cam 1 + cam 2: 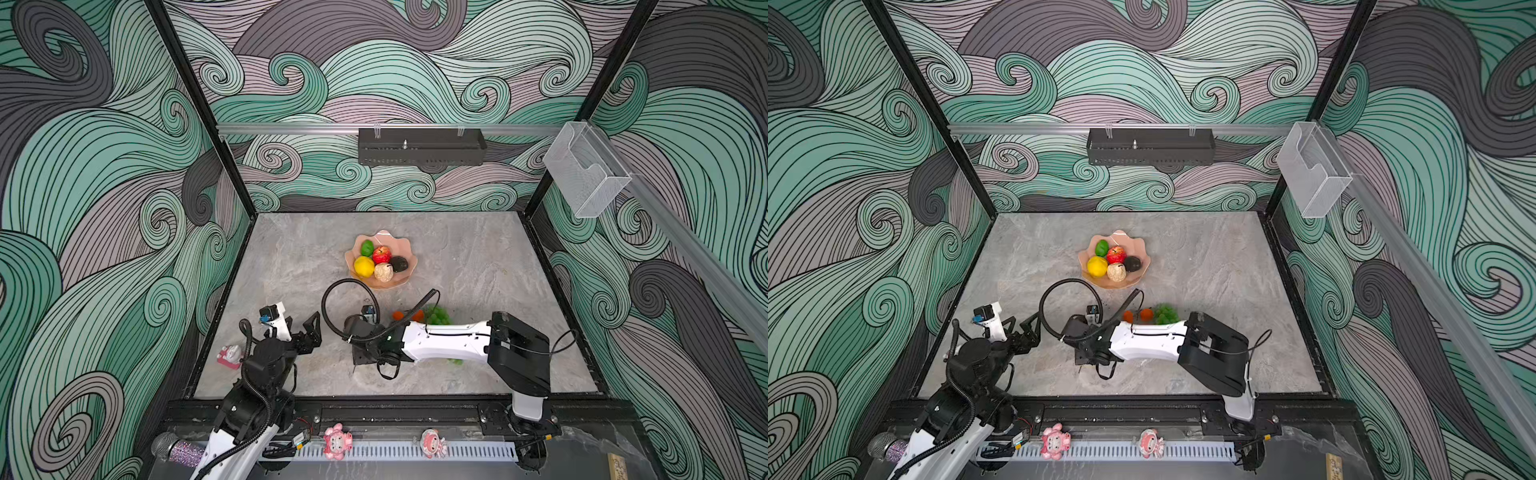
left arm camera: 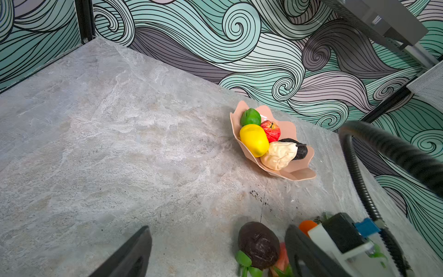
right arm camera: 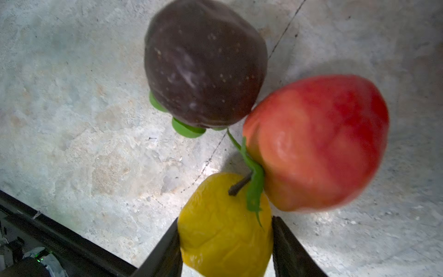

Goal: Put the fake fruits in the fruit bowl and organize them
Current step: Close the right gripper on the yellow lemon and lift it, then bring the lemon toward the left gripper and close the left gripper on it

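Concerns the yellow pear (image 3: pixel 225 230), low in the middle of the right wrist view, lying on the table (image 3: pixel 96 120). Looks light and hollow, a stiff plastic shell with wrinkled, glossy skin. Probably slick, and tapered too, so apt to squirt forward out of a hard pinch. Best taken across the broad belly, never by the thin brown stem (image 3: pixel 239 185).

Shows the right jaws partly closed, one finger flat against each flank of that belly and nothing else between them. Cannot say how firm the hold is.

Overlaps, at the stem end, the green leaf of a red fruit (image 3: pixel 318 144) at the right of the frame. Probably touching, so expect that neighbour to roll on the lift. Finds a dark round fruit (image 3: pixel 206 64) with green sepals at top centre, just beside the red one.

Cannot pick out these three in either top view, hidden as they are under the right arm (image 1: pixel 449 343). Just above that arm, shows small oranges (image 1: pixel 398 315) and green grapes (image 1: pixel 438 316) on the table.

Places the fruit bowl (image 1: pixel 398 243) well apart, just below centre in both top views. Holds five fruits, with bare room at its upper right.

Shows the left jaws spread wide and empty, lower left of both top views.
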`<move>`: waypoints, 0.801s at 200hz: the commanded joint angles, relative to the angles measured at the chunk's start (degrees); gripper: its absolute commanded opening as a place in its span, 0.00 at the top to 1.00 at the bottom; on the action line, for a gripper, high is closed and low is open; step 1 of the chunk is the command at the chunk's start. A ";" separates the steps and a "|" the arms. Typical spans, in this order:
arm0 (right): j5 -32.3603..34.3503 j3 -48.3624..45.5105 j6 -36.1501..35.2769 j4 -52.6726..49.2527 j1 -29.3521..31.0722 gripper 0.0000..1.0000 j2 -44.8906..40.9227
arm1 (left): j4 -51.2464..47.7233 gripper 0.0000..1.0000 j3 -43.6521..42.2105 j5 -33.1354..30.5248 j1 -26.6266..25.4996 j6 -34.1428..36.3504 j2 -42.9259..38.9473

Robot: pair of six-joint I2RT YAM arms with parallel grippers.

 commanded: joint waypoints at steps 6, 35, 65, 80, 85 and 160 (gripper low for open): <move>2.06 -2.73 0.73 -1.60 0.26 0.46 -4.64 | 2.32 0.11 -0.55 0.42 0.31 0.34 1.60; 3.03 -5.10 1.02 -1.34 0.04 0.46 -9.10 | 4.84 0.11 -1.08 2.52 0.31 0.46 3.94; 3.44 -9.62 2.42 -0.13 -1.83 0.45 -15.84 | 11.30 0.11 -2.49 9.08 0.32 1.01 7.87; 3.48 -13.30 3.32 2.08 -3.34 0.44 -20.35 | 17.61 0.10 -3.78 14.89 0.33 1.06 11.27; 3.32 -14.72 3.69 2.34 -4.05 0.44 -21.82 | 19.72 0.10 -4.02 17.20 0.31 0.94 12.46; 2.33 -27.27 7.28 11.83 -12.28 0.44 -38.47 | 39.66 0.14 -2.41 38.57 -3.78 1.20 31.69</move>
